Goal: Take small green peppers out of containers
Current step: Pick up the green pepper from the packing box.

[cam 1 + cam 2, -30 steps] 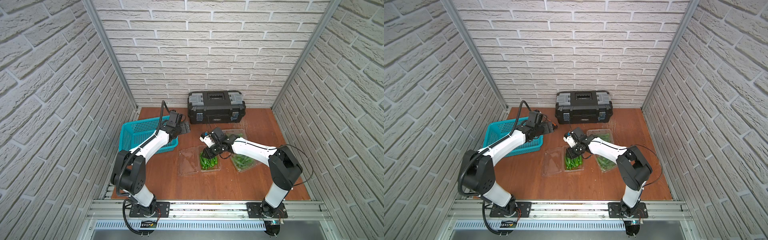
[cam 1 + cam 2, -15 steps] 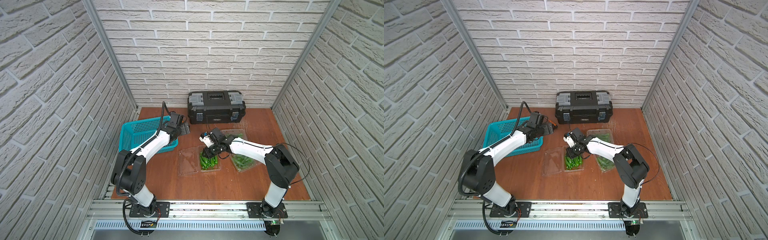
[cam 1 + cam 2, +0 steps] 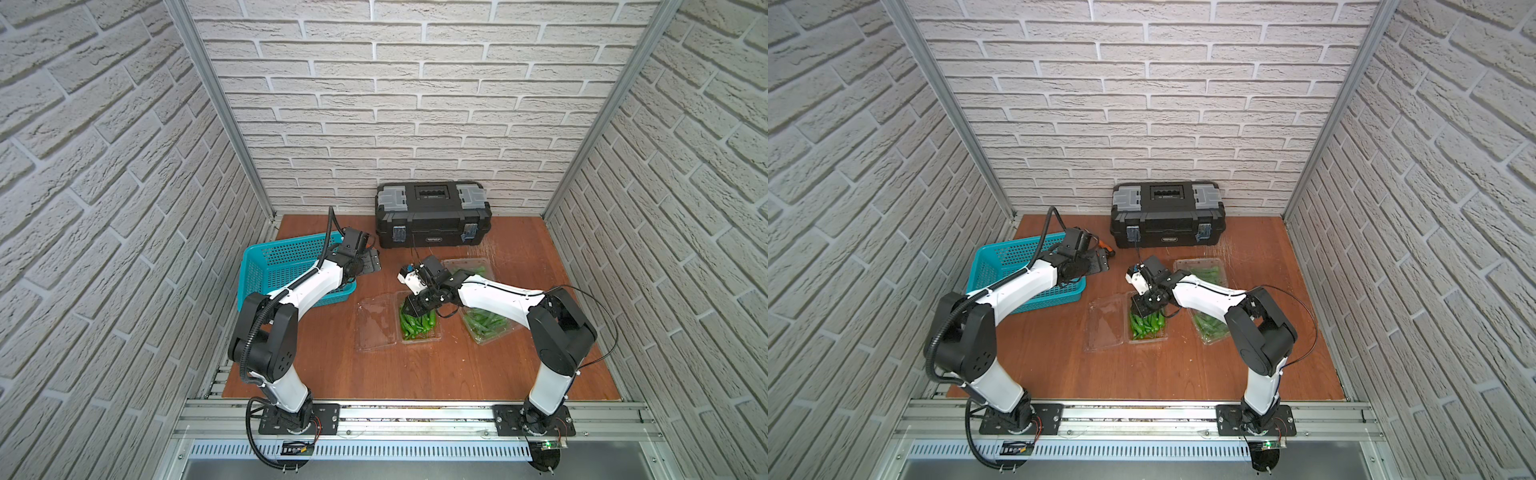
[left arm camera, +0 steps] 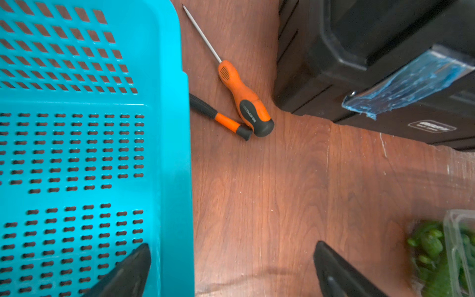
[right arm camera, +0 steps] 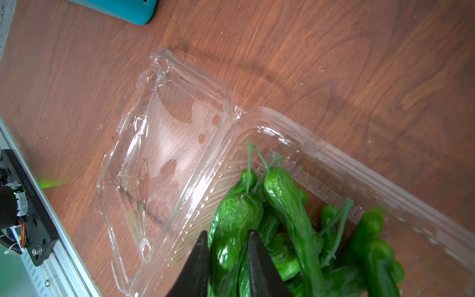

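Within brick walls (image 3: 415,104), on the wooden table (image 3: 415,374): the right hand (image 5: 227,235), narrowed, pinches one small green pepper (image 5: 236,213) among those heaped in the open container (image 5: 334,156), its lid (image 5: 167,133) folded flat for access, while the left hand (image 4: 232,245) lowers, wide open, astride the teal basket (image 4: 174,154) rim.

Teal basket (image 3: 286,259), black toolbox (image 3: 432,216) — orange screwdriver (image 4: 241,97) lying between them

White brick walls (image 3: 415,104), brown wooden tabletop (image 3: 415,374)
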{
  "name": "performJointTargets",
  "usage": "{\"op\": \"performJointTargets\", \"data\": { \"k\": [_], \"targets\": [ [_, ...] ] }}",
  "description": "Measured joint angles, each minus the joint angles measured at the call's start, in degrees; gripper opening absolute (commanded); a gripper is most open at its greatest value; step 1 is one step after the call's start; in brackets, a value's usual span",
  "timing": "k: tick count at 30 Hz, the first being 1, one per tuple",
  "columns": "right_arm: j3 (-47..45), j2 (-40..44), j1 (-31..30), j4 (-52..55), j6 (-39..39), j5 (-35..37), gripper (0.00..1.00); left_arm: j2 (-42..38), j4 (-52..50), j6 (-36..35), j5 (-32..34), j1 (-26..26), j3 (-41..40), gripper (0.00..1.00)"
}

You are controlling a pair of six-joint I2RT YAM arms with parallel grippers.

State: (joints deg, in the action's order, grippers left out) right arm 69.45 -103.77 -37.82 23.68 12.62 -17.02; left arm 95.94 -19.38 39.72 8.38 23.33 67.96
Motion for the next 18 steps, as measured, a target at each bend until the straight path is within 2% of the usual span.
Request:
{"op": "performJointTargets", "data": {
  "k": [3, 5, 18],
  "targets": [
    [0.00, 0.00, 0.00, -0.04, 0.07, -0.22, 0.14, 1.22, 0.13, -0.04, -0.92, 0.13, 0.02, 0.98],
    [0.00, 0.00, -0.02, -0.17, 0.24, -0.17, 0.10, 2.43, 0.07, -0.11, -1.36, 0.28, 0.17, 0.98],
    [-3.30, 3.56, 0.07, -2.05, 0.76, 3.26, 0.04, 8.35, 1.42, -2.69, -7.85, 3.15, 8.22, 0.98]
  ]
}}
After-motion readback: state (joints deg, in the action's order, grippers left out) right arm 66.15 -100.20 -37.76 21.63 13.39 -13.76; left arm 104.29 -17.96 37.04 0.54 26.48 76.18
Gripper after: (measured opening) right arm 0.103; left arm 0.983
